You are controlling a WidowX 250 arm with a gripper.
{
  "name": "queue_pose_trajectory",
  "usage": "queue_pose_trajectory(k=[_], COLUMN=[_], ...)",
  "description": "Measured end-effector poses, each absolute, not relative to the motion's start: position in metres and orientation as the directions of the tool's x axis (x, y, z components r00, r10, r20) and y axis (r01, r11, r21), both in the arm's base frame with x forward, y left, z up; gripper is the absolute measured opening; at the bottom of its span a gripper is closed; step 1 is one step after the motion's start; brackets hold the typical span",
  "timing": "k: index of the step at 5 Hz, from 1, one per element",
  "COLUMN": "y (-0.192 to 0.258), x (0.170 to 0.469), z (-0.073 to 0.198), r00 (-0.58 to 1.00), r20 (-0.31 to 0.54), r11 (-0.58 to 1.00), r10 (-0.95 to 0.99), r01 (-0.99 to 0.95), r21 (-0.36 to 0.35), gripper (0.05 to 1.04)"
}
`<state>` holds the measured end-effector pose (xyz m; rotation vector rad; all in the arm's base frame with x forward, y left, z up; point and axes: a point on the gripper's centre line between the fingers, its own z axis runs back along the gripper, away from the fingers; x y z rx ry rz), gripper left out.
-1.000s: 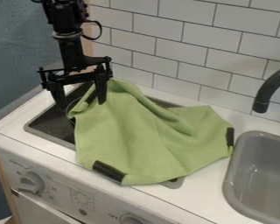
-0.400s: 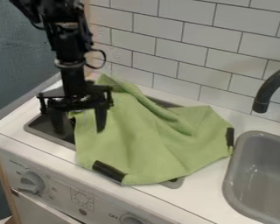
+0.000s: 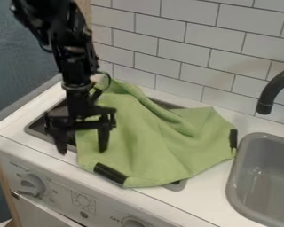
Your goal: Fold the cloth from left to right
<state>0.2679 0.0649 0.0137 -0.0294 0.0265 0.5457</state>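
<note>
Cloth (image 3: pixel 144 146) plain green, black patches at edges — wall tiles (image 3: pixel 174 53) white, darker grout lines; sink (image 3: pixel 269 177) grey; faucet (image 3: pixel 274 88) black; counter (image 3: pixel 212 195) white.

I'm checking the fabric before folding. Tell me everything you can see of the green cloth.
The green cloth looks like soft woven fabric, spread unevenly with raised folds toward the back. Black patches mark its near edge and right edge. It drapes over the dark recess and onto the white counter. The open gripper overlaps its left side; contact is unclear.
</note>
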Motion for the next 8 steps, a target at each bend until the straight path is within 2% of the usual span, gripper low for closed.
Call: queue_pose_trajectory(k=[1,2,4,5,6,7,8], y=[0.064,0.065,0.072,0.078,0.086,0.103,0.118], x=[0.269,0.271,0.282,0.288,0.292,0.296,0.297], z=[0.01,0.008,0.007,0.007,0.007,0.006,0.006], r00=[0.867,0.866,0.853,0.846,0.835,0.803,0.773], r20=[-0.033,-0.029,0.012,0.023,0.008,-0.001,-0.004], r11=[0.866,0.865,0.852,0.846,0.835,0.803,0.773], r10=[0.498,0.5,0.522,0.532,0.55,0.596,0.634], r01=[-0.499,-0.501,-0.522,-0.532,-0.55,-0.596,-0.634], r21=[-0.028,-0.028,-0.037,-0.03,-0.022,-0.021,-0.024], gripper=[0.999,0.947,0.483,0.306,0.164,0.072,0.049])
